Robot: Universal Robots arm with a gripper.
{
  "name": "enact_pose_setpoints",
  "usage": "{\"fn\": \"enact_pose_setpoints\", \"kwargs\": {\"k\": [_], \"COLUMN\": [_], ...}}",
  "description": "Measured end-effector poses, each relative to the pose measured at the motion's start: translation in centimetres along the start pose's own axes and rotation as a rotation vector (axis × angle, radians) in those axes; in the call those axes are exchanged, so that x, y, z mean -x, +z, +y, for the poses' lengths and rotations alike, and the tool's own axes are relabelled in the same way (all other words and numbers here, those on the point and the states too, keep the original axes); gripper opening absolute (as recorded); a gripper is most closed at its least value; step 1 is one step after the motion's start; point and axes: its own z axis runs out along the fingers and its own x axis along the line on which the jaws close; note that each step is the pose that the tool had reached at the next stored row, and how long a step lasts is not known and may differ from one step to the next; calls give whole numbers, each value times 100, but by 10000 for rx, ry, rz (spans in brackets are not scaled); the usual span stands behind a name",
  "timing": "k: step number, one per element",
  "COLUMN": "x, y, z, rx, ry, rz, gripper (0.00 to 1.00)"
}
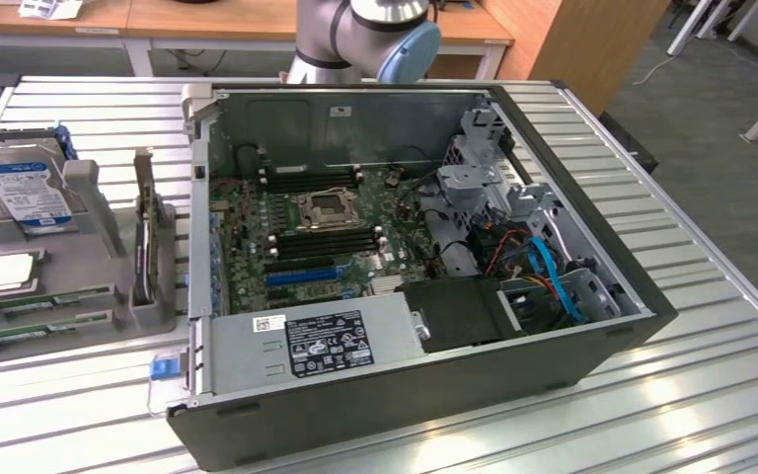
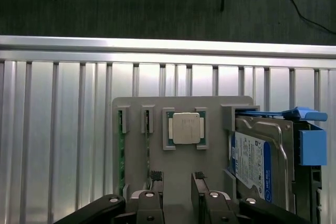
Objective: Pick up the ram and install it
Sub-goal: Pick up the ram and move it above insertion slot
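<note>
Wrist view shows the end effector point(image 2: 177, 188) released and empty above the grey holder point(image 2: 178, 102), which sits at the exterior frame's lower left. Two ram sticks point(image 2: 121, 156) stand in adjacent slots there; a skewed descent might snag both or strike a slot wall. One processor point(image 2: 186, 128), one hard drive point(image 2: 257, 161), one computer case point(image 1: 485, 375).

I see the ram point(image 2: 121, 153) as a long, thin green board standing on its edge in the outermost slot of the grey holder point(image 2: 184, 107). A second green stick point(image 2: 148, 150) sits edge-up in the neighbouring slot, parallel and just beside it.
</note>
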Motion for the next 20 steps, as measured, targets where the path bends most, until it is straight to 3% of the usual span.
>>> {"fn": "enact_pose_setpoints", "kwargs": {"k": [20], "x": [-6], "y": [241], "z": [-11], "rx": [1], "ry": [0], "rz": [1], "gripper": [35]}}
